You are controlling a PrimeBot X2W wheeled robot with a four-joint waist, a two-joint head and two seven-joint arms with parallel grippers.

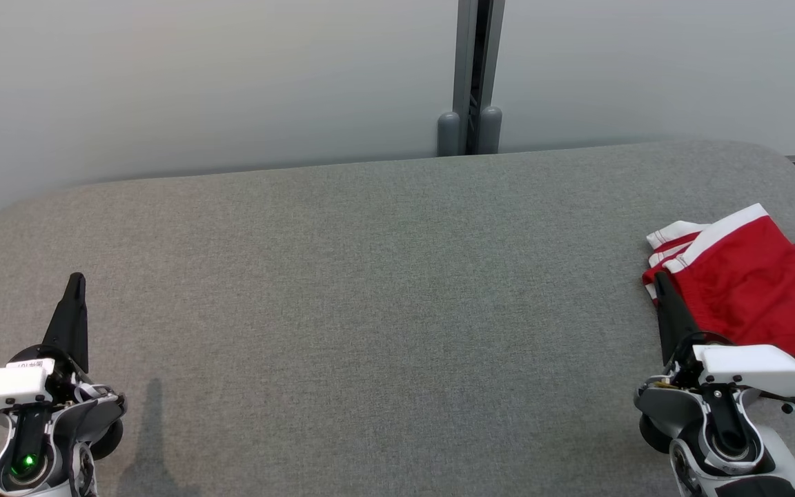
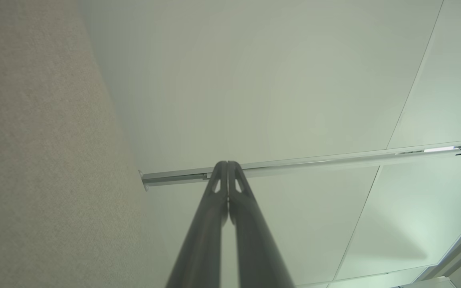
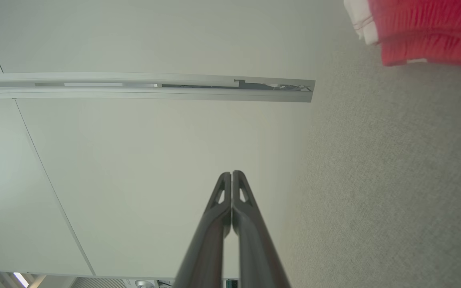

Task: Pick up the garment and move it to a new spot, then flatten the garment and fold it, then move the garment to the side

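Garment (image 1: 742, 283): red with white trim, lying compact at the desk's (image 1: 384, 290) right edge, apparently already set aside.
Right gripper (image 1: 660, 278): fingers pressed together, empty, just beside the garment's left edge.
Left gripper (image 1: 77, 279): likewise closed and empty, well apart, seemingly parked.

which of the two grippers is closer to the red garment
The right gripper: it sits right beside the red garment, while the left gripper is far across the grey surface.
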